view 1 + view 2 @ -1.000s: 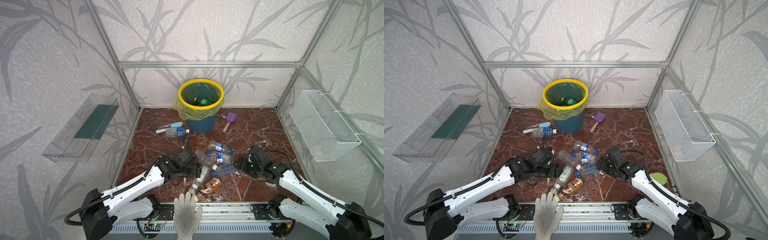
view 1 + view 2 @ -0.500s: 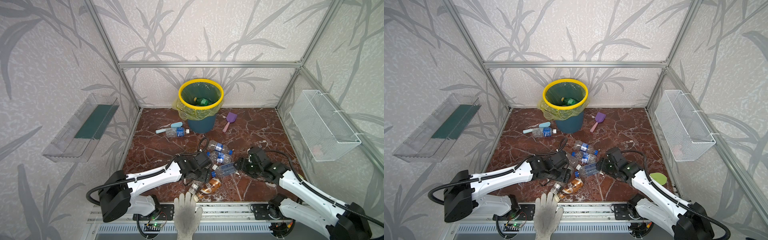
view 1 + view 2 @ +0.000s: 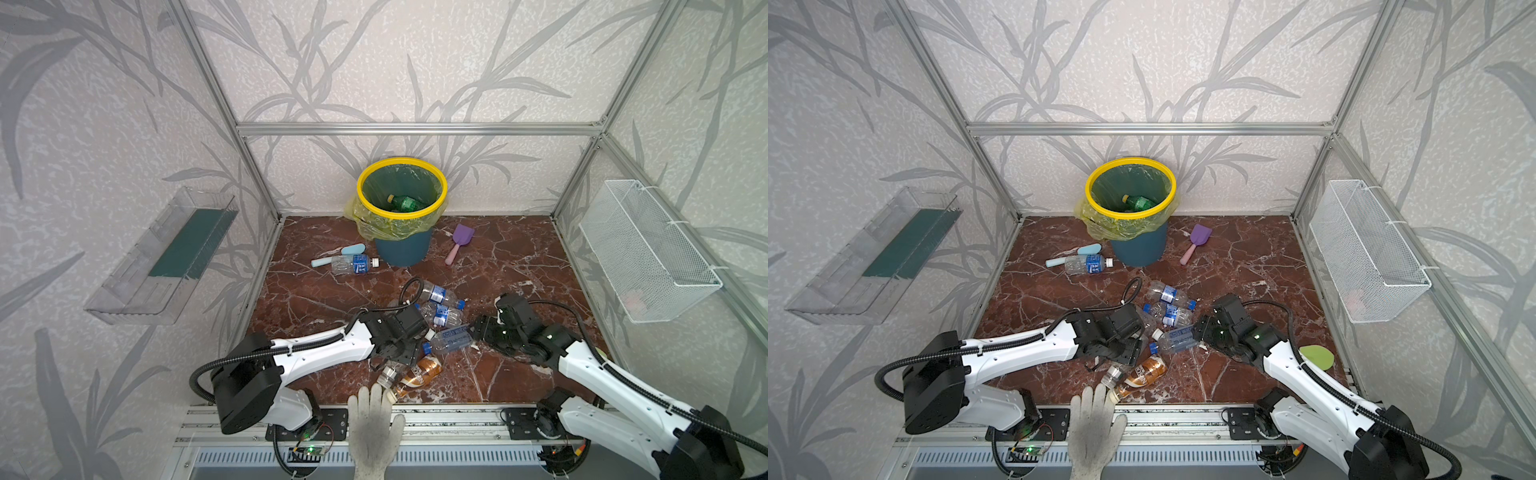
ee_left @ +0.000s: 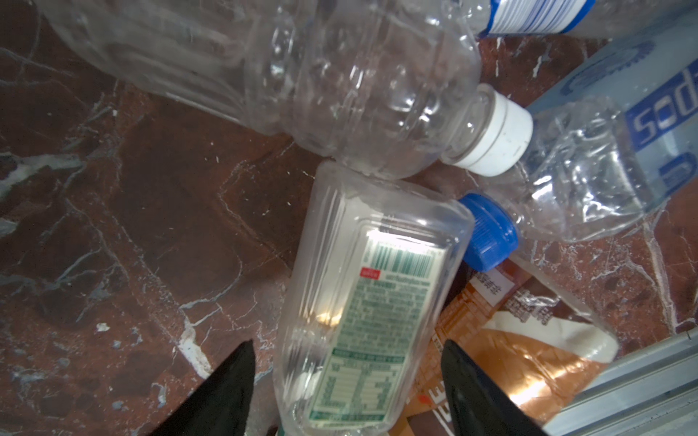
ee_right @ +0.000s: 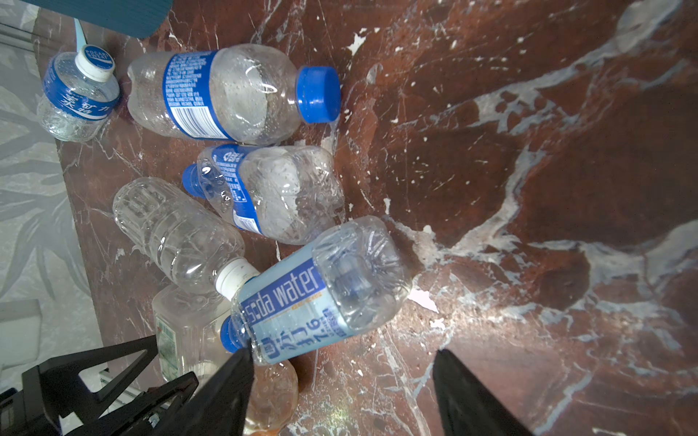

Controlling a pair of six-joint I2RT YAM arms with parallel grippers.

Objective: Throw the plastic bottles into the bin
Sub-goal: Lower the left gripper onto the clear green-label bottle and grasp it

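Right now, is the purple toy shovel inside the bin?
No, the purple toy shovel lies on the marble floor beside the bin.

On the marble floor [image 3: 498, 257] I see a purple shovel [image 3: 460, 239] at one o'clock, a light-blue shovel [image 3: 337, 255] at ten and a green disc [image 3: 1316, 358] at four. A wire basket [image 3: 648, 253] hangs at three, a clear tray [image 3: 166, 257] at nine.

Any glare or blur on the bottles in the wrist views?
Left wrist view: the clear flat-sided bottle with a green-printed label is slightly soft, glare on its label; the brown-labelled bottle beside it glints. Right wrist view: the blue-labelled soda water bottle is sharp, print readable; glare on the red marble floor beside it.
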